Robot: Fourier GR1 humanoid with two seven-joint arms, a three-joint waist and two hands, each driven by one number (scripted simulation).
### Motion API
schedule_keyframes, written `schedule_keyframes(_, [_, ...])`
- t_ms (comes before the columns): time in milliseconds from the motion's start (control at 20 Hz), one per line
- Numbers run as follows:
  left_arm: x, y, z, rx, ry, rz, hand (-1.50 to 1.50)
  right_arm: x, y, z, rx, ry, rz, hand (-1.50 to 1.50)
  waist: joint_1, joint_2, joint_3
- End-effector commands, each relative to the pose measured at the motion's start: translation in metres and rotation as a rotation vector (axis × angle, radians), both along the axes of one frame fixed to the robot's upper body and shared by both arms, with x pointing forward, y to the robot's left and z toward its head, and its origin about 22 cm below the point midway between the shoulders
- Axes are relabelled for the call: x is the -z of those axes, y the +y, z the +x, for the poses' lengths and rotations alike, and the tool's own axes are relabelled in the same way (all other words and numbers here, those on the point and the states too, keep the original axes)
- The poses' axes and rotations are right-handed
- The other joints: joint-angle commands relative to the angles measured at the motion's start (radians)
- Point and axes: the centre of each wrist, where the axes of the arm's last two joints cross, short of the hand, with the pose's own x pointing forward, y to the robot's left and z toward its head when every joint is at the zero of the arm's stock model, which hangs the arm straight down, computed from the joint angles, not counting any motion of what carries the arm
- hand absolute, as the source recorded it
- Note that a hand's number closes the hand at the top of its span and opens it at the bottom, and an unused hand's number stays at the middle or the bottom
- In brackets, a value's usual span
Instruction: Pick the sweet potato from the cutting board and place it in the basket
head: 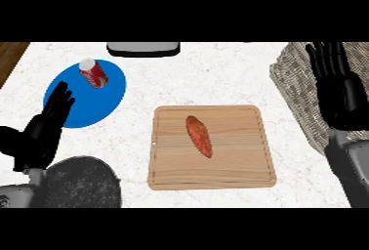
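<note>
An orange-red sweet potato [199,135] lies lengthwise on the wooden cutting board [238,161] at the middle of the counter. A woven grey basket [302,93] stands at the right edge, partly hidden by my right arm. My right hand [333,68] is open with fingers straight, raised over the basket, well to the right of the sweet potato. At the left edge my left hand [49,122] rests open, fingers up, overlapping the blue plate. Neither hand touches the sweet potato.
A blue plate [101,102] at the back left carries a red can [93,74] standing upright. A grey appliance [143,48] sits at the back edge. A dark round speckled object [83,183] lies at the front left.
</note>
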Motion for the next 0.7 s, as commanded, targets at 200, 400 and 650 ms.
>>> schedule_keyframes(200, [0.001,-0.037,-0.019,-0.014,-0.143,-0.1,0.0,0.012,0.024,-0.025,-0.14,0.204,-0.031,1.5,0.028,0.005,0.027])
schedule_keyframes(400, [0.014,-0.051,-0.01,0.032,-0.115,-0.174,0.0,0.035,0.14,-0.058,-0.468,0.065,-0.223,1.5,0.046,0.008,0.024])
schedule_keyframes(650, [0.026,-0.057,-0.026,0.02,-0.094,-0.158,0.0,0.056,0.215,-0.081,-0.131,0.186,-0.256,-1.5,0.038,0.0,0.023])
